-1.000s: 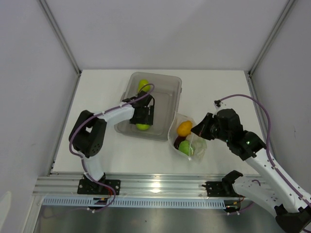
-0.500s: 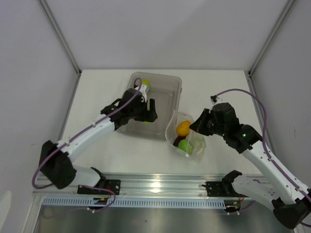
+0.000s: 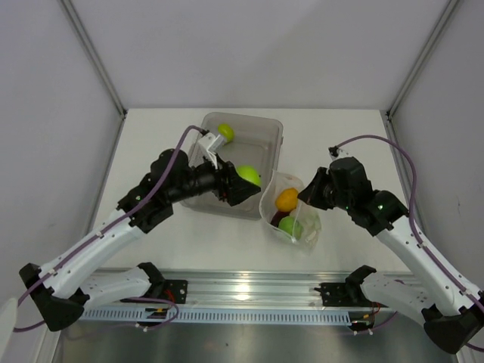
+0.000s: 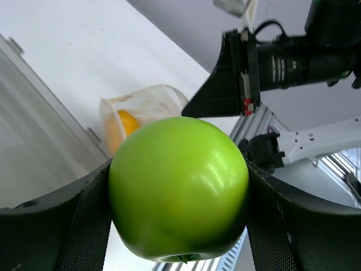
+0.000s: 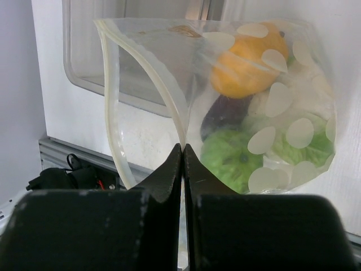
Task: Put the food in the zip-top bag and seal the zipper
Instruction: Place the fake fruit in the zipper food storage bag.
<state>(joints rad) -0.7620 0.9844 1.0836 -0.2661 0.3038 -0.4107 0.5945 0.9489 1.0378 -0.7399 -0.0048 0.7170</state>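
My left gripper is shut on a round green fruit, held in the air over the right edge of the grey tray. In the left wrist view that fruit fills the space between the fingers. The zip-top bag stands open to the right of it. My right gripper is shut on the bag's rim, where the zipper runs. Inside the bag lie an orange fruit, a purple piece, a green fruit and a white-and-green piece.
Another green fruit lies at the far end of the tray. The right arm reaches in from the right. A metal rail runs along the near table edge.
The left arm has lifted the green fruit out of the tray and carried it right, toward the bag's mouth. The right gripper has kept its hold on the bag's rim.
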